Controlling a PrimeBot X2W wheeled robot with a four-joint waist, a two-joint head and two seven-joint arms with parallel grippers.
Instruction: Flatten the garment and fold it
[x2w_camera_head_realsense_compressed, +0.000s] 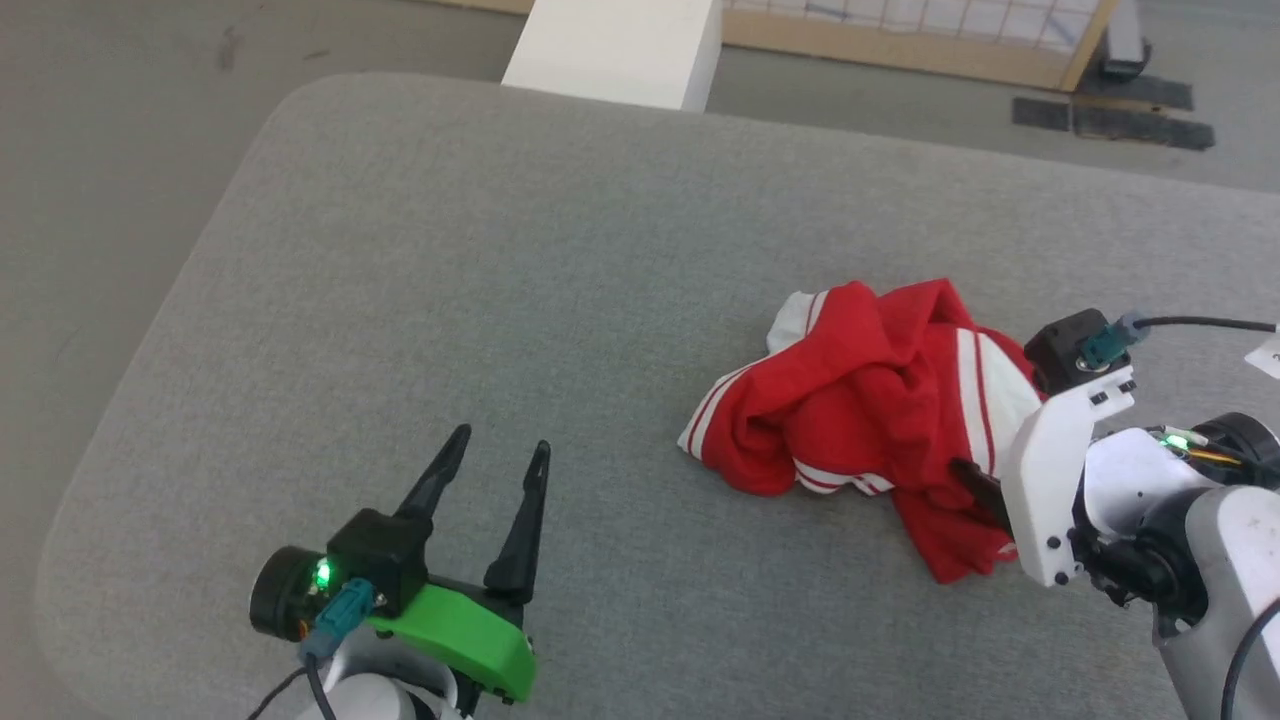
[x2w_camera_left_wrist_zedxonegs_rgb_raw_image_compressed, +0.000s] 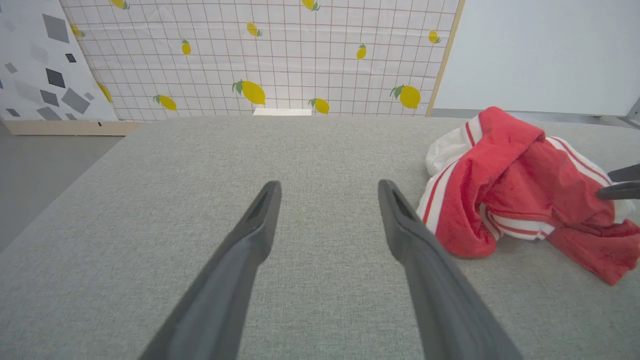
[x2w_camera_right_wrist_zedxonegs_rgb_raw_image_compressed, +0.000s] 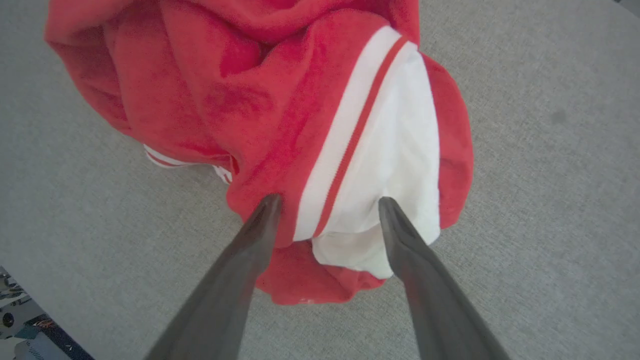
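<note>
Red soft fabric with white sleeve panels and red-white stripe trim: garment (x2w_camera_head_realsense_compressed: 870, 400) (x2w_camera_left_wrist_zedxonegs_rgb_raw_image_compressed: 520, 190) (x2w_camera_right_wrist_zedxonegs_rgb_raw_image_compressed: 280, 100), crumpled in a heap on right half of grey fabric-covered table (x2w_camera_head_realsense_compressed: 500, 250). Not flat; folded over itself several times. Runs longest on a diagonal in head view, from a white sleeve at the far-left end to a loose red flap at the near-right end. Points that flap toward the robot's right side. Shows a striped edge along the left flank. Cannot tell collar from hem in this bundle.

Right end effector (x2w_camera_right_wrist_zedxonegs_rgb_raw_image_compressed: 328, 199): jaws wide apart, nothing clamped. Straddles the white panel with its thin red stripe, one finger over red cloth, the other over white, tips at the fabric's surface. Reaches into the heap's near-right side in head view; seen in left wrist view as two dark tips at the heap's right edge.

Left end effector (x2w_camera_head_realsense_compressed: 502, 438) (x2w_camera_left_wrist_zedxonegs_rgb_raw_image_compressed: 328, 184): jaws wide, empty. Sits over bare table, apart from the garment on its right, fingers pointing away from the robot.

Beyond the table's far edge: white block (x2w_camera_head_realsense_compressed: 615, 50) and lemon-print panel (x2w_camera_left_wrist_zedxonegs_rgb_raw_image_compressed: 275, 50).
</note>
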